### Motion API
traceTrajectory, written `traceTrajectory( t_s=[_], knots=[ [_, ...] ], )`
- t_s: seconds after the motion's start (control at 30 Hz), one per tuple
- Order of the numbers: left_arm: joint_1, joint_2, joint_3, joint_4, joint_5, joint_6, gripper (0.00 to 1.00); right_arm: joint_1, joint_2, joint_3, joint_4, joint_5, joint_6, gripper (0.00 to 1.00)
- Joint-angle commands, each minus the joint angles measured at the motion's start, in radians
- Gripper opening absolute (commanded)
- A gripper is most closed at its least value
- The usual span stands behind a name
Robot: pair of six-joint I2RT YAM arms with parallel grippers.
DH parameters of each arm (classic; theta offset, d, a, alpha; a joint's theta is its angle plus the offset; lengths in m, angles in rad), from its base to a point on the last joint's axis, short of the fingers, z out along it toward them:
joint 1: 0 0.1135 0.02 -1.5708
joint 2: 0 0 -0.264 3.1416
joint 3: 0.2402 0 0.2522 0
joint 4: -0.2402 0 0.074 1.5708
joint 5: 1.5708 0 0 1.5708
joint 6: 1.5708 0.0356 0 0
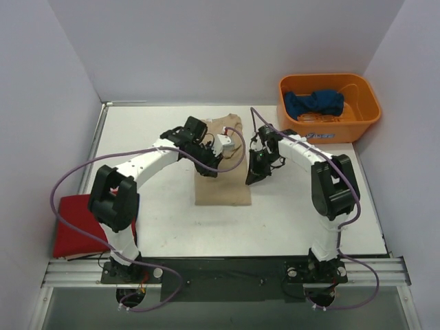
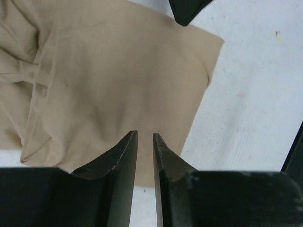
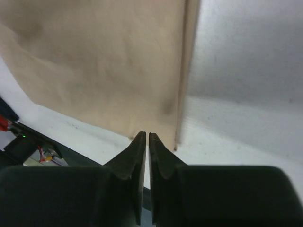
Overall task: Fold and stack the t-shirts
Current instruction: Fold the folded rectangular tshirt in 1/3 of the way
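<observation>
Tan tee (image 1: 221,184) lies mid-table, partly folded. My left pincer (image 2: 145,138) hangs over it, nearly clenched, nothing in it. My right pincer (image 3: 145,137) sits clenched at its edge. Red tee (image 1: 77,227) far left; blue tee (image 1: 313,103) in orange bin (image 1: 364,117).

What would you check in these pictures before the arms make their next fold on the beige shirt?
1. Tan t-shirt lying flat mid-table: ok near its front edge, rumpled at the far end.
2. Left tool over the shirt: ok; fingers almost shut, nothing between them.
3. Right tool at the shirt's edge: ok; fingers almost shut, grip on cloth cannot tell.
4. Red t-shirt clear of the work: ok, at the table's left edge.
5. Blue t-shirt waiting: ok, in the orange bin.
</observation>
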State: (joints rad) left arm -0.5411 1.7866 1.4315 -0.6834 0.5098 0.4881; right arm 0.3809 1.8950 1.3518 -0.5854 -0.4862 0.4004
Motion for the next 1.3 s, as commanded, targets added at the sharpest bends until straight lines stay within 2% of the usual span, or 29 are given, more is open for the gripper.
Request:
traceTrajectory(
  t_s=[0.0,0.07,0.17,0.37,0.5,0.6,0.8,0.93,1.0,1.07,1.17,1.2,1.27],
  knots=[
    [0.104,0.100,0.078,0.132,0.091,-0.179,0.28,-0.011,0.016,0.076,0.191,-0.116,0.055,0.00],
    [0.127,0.152,0.102,0.188,0.084,-0.239,0.26,-0.007,0.079,0.133,0.236,-0.112,0.099,0.00],
    [0.128,0.217,0.116,0.231,0.075,-0.244,0.26,0.000,0.197,0.226,0.243,-0.095,0.153,0.00],
    [0.180,0.289,0.110,0.283,0.024,-0.310,0.25,-0.020,0.332,0.306,0.185,-0.040,0.198,0.00],
    [0.236,0.319,0.122,0.306,-0.089,-0.315,0.24,-0.057,0.326,0.265,0.154,0.046,0.175,0.00],
    [0.256,0.342,0.139,0.298,-0.160,-0.298,0.24,-0.094,0.329,0.247,0.148,0.052,0.167,0.00],
    [0.257,0.318,0.156,0.298,-0.182,-0.275,0.24,-0.088,0.312,0.251,0.113,0.006,0.118,0.00],
    [0.257,0.261,0.245,0.242,-0.211,-0.249,0.27,-0.070,0.198,0.299,0.059,0.014,0.086,0.01],
    [0.253,0.215,0.291,0.199,-0.217,-0.226,0.29,-0.073,0.111,0.279,0.039,0.027,0.077,0.11],
    [0.234,0.146,0.288,0.142,-0.170,-0.166,0.32,-0.079,0.011,0.224,0.024,0.044,0.071,0.28],
    [0.147,0.000,0.128,0.081,-0.059,0.010,0.42,-0.106,-0.086,0.068,-0.010,0.048,0.072,0.51],
    [0.118,-0.024,0.092,0.038,-0.028,0.048,0.49,-0.112,-0.118,0.037,-0.016,0.035,0.077,0.54],
    [0.029,-0.087,-0.023,-0.026,-0.023,0.180,0.57,-0.119,-0.145,-0.057,-0.031,0.031,0.075,0.57]
  ],
)
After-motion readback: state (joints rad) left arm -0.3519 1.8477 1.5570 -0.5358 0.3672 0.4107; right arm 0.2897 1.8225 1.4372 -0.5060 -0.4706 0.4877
